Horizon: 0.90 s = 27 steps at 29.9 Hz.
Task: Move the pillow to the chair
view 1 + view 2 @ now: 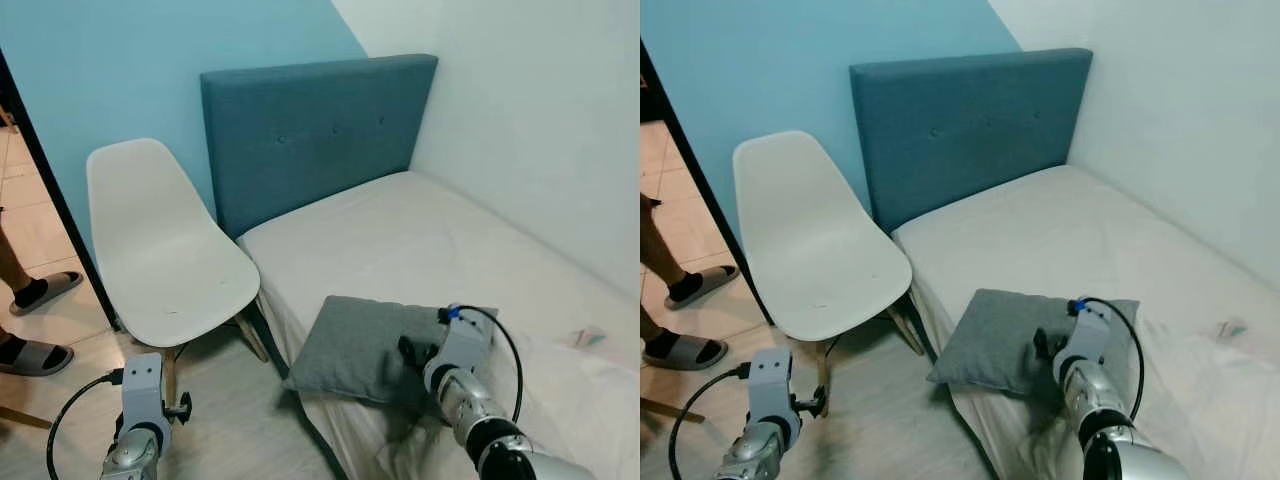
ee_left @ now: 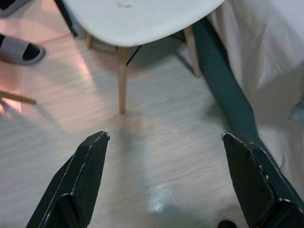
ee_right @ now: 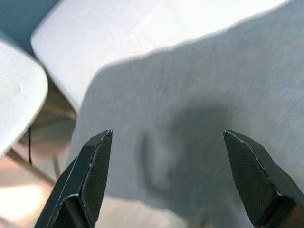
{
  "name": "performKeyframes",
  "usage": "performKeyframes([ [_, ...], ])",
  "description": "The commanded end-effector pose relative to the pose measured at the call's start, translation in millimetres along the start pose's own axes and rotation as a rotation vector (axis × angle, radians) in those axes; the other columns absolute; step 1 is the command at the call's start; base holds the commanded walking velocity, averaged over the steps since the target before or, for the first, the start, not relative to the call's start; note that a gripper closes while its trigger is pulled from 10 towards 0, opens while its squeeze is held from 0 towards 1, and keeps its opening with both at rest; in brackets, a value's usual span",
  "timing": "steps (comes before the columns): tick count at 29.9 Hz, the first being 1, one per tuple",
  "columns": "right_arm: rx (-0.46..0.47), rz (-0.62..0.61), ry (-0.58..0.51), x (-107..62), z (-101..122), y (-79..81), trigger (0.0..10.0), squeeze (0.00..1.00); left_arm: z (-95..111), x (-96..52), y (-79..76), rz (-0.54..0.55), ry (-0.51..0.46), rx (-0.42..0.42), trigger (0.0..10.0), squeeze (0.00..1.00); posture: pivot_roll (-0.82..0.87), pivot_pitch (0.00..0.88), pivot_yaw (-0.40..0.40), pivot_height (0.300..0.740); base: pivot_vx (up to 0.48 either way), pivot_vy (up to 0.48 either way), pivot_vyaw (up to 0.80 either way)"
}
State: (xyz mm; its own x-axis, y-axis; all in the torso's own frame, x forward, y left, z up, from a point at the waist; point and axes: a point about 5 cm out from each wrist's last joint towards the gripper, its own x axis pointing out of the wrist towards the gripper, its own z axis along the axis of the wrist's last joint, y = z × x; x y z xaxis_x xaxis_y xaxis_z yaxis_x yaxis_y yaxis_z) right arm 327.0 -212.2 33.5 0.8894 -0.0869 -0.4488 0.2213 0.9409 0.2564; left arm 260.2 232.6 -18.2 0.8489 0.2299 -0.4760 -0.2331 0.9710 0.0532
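Pillow [image 1: 365, 350], grey and square, lies on the near left corner of the bed [image 1: 440, 240], its left edge hanging a little over the side of the mattress. The right gripper [image 3: 166, 175] is poised directly above the pillow's middle, its two black fingers [image 3: 90, 178] spread wide with the grey fabric showing between them; whether the tips touch the cloth cannot be told. The silver right arm [image 1: 480, 410] reaches in from the near right, a black cable looping over its wrist. The white chair [image 1: 160, 250] stands just left of the bed, its seat bare, its wooden legs on the pale wood floor [image 2: 156, 156]. The chair sits close to the pillow, with the bed's dark teal side rail between them. The left gripper [image 2: 164, 178] hangs low near the chair's front legs, its fingers held wide apart over the floor and gripping nothing. Behind the bed rises a teal padded headboard [image 1: 320, 130] against a light blue wall. On the far left, beyond a dark door frame, a person's feet [image 1: 35, 295] in grey slippers stand on tiled flooring. A small pale scrap [image 1: 588, 337] lies on the sheet at the right of the bed.
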Motion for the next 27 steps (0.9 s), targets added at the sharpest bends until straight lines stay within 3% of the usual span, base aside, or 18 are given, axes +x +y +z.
performKeyframes([
  [1,0.011,0.01,-0.057,2.1,16,0.8,10.0,0.0,6,1.5,-1.5,-0.016,-0.025,0.005,10.0,0.0,-0.15,0.0,-0.047,0.67,0.0,0.0,0.0],
  [4,-0.032,0.012,-0.106,3.7,36,-1.3,10.0,0.0,11,3.0,-3.3,-0.024,-0.05,-0.004,10.0,0.0,-0.16,0.0,-0.046,0.655,0.0,0.0,0.0],
  [11,-0.112,-0.074,-0.109,1.6,49,-22.0,10.0,0.0,16,4.0,-3.2,-0.027,-0.076,-0.008,10.0,0.0,-0.18,0.0,-0.042,0.63,0.0,0.0,0.0],
  [22,-0.119,-0.058,-0.05,-0.3,23,-19.1,10.0,0.0,26,5.3,-3.6,-0.045,-0.126,-0.007,10.0,0.0,-0.17,0.021,-0.02,0.616,0.0,0.0,0.0],
  [27,-0.164,-0.141,-0.052,-2.4,20,-27.5,10.0,0.0,29,4.7,-2.0,-0.054,-0.152,0.002,10.0,0.0,-0.16,0.034,-0.01,0.616,0.0,0.0,0.0],
])
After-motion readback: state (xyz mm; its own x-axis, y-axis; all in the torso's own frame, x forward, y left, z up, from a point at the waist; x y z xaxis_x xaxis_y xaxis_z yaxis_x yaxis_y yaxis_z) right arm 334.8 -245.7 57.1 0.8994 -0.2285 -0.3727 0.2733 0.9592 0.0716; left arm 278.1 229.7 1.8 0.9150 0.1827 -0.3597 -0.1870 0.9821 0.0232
